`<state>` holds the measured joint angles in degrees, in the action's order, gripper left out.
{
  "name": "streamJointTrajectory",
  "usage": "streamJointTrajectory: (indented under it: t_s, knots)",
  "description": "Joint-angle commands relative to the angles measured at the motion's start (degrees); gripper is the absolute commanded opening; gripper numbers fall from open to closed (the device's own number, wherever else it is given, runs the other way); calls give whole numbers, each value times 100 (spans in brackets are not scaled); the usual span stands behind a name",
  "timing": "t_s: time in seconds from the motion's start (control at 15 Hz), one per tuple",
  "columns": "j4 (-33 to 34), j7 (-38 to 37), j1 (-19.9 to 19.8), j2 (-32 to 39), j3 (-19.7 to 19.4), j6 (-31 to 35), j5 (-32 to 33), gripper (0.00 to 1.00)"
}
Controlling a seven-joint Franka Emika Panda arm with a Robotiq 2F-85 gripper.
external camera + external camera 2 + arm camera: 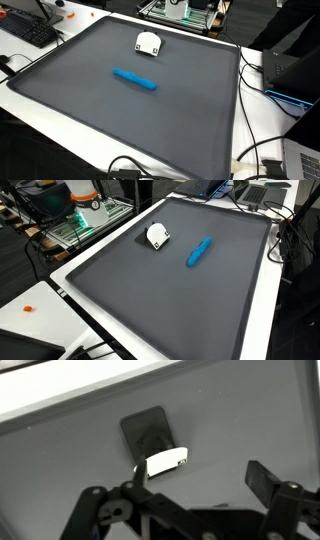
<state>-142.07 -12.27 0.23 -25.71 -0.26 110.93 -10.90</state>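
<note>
A small white holder (148, 43) (157, 236) stands near the far edge of a dark grey mat (90, 110) (160, 305). A blue marker (134, 79) (199, 251) lies flat near the mat's middle, apart from the holder. Neither exterior view shows the gripper. In the wrist view my gripper (198, 475) is open, nothing between its fingers. The white holder (166, 462) with its dark flat base shows just past the left fingertip (135, 470), not touching it.
A white table border surrounds the mat. A black keyboard (28, 30) lies off one corner. Cables (265, 160) and a black box (290, 70) sit along one side. A metal rack with electronics (85, 215) stands beyond the table. A small orange piece (28, 308) lies on the white surface.
</note>
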Motion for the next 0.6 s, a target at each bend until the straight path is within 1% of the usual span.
streamJointTrajectory:
  t_s: [0.0, 0.27, 0.4, 0.53]
  knots:
    - [-479, -891, -86, -109, 211, 461, -543, 100]
    - [-856, -1871, -111, -3, 457, 1357, -962, 100]
    - [-999, -2336, -144, 136, 579, 1852, -1042, 100]
    - [-1082, -2752, -142, 349, 650, 2203, -1020, 100]
